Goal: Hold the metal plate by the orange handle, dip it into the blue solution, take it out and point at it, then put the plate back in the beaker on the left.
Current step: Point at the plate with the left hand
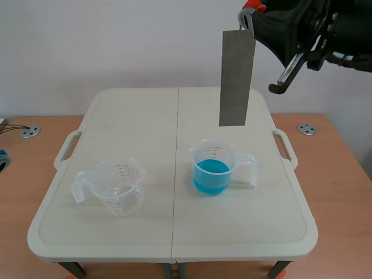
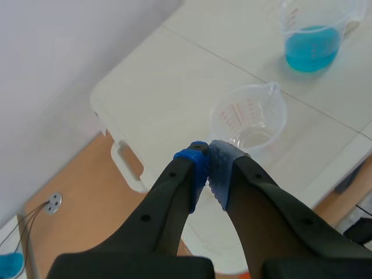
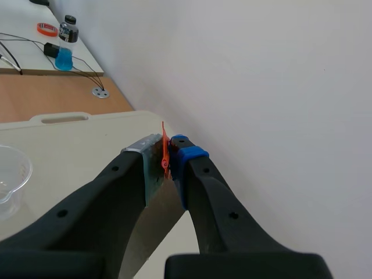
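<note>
Table under raised right arm, jaws tight on metal plate; left jaws together.

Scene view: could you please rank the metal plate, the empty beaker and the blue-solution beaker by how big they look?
1. The metal plate looks largest, though it hangs raised, so nearness to the camera may inflate it.
2. The empty beaker and the blue-solution beaker look alike; I would not rank them.

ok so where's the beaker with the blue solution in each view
scene view: blue beaker on the white table, right of its seam, below the metal plate.
left wrist view: ahead of the end effector, beyond the empty beaker.
right wrist view: not in it.
shared landmark: the white table.
</note>
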You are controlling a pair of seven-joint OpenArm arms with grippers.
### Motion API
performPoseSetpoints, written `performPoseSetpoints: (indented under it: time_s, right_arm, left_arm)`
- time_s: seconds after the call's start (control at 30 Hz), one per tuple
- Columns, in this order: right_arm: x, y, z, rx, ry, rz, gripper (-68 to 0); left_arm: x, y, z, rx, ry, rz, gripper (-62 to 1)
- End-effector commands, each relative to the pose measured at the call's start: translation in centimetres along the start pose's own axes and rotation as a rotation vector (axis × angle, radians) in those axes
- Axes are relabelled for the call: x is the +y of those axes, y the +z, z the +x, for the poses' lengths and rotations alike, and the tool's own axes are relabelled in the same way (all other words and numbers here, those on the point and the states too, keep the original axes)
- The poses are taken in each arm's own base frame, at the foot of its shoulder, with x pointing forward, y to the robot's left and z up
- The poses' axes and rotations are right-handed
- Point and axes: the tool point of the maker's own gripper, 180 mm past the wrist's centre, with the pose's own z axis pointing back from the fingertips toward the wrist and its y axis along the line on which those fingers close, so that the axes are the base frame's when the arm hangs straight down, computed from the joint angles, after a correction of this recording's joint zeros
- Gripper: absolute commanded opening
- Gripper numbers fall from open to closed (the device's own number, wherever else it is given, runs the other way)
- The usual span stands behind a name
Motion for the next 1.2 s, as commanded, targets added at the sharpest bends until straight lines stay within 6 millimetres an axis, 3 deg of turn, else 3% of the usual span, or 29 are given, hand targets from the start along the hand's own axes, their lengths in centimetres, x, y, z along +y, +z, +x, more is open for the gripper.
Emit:
performPoseSetpoints:
  time_s: [0.0,0.5,0.83,1.17]
  right_arm:
    - [-0.6,0.1,0.9,-0.033,0.026,0.0,-66.2]
    - [-0.1,-0.1,-0.1,-0.054,0.01,0.013,-66.2]
    - [0.1,-0.2,-0.1,-0.057,0.007,0.019,-66.2]
    - [0.1,-0.2,-0.1,-0.056,0.008,0.019,-66.2]
  left_arm:
    - [0.1,-0.6,0.9,-0.034,0.006,0.009,-59.0]
    - [-0.3,-7.1,5.0,-0.123,-0.027,-0.033,-59.0]
    - [-1.4,-11.8,5.7,-0.154,-0.005,-0.078,-59.1]
    - [-3.9,-16.3,5.6,-0.148,-0.023,-0.128,-59.1]
